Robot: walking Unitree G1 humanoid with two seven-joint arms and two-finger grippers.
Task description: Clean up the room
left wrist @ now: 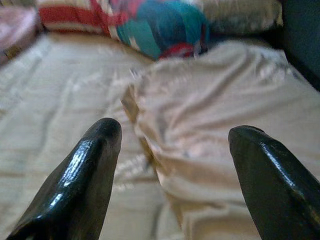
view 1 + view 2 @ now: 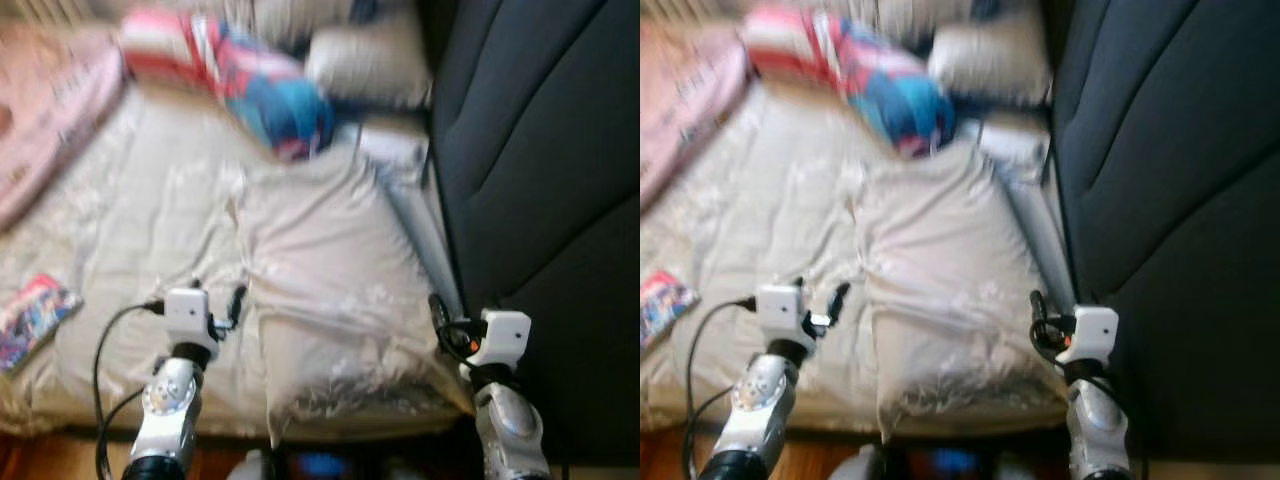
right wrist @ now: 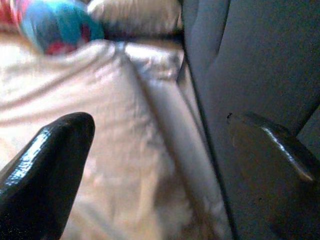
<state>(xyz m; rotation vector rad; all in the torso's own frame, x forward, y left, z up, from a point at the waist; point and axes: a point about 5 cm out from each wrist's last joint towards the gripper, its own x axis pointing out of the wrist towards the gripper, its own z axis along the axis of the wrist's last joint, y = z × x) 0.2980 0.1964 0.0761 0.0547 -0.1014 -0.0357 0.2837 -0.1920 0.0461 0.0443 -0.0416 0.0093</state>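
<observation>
Black fingers, left end effector (image 1: 170, 175): spread wide apart, gripping nothing, hovering low over the near edge of the bed, pointed up its length
Black fingers, right end effector (image 3: 160, 160): also spread open and empty, sitting right at the seam where the bed meets the dark wall panel
Arms: both silver, coming up from the bottom of the head view, left end effector (image 2: 215, 300) over the sheet, right one at the bed's right edge
Cream cloth (image 2: 320, 290): big and rumpled, lying between the two end effectors and taking up the near right part of the bed, one corner hanging off the front edge
Bed sheet (image 2: 150, 230): pale beige, wrinkly, covers the mattress
Colourful bundle (image 2: 250, 80): red, white and teal fabric heaped at the far end of the bed, pretty blurry
Pillow: light coloured, at the far end just beside the bundle
Pink blanket (image 2: 50, 110): bunched along the far left side
Small printed item (image 2: 35, 315): bright pattern, lying on the left near edge of the bed, too blurry to say what it is
Dark panel (image 2: 540, 180): padded, dark grey, runs along the whole right side of the bed
Floor (image 2: 60, 455): strip of reddish wood under the front edge
</observation>
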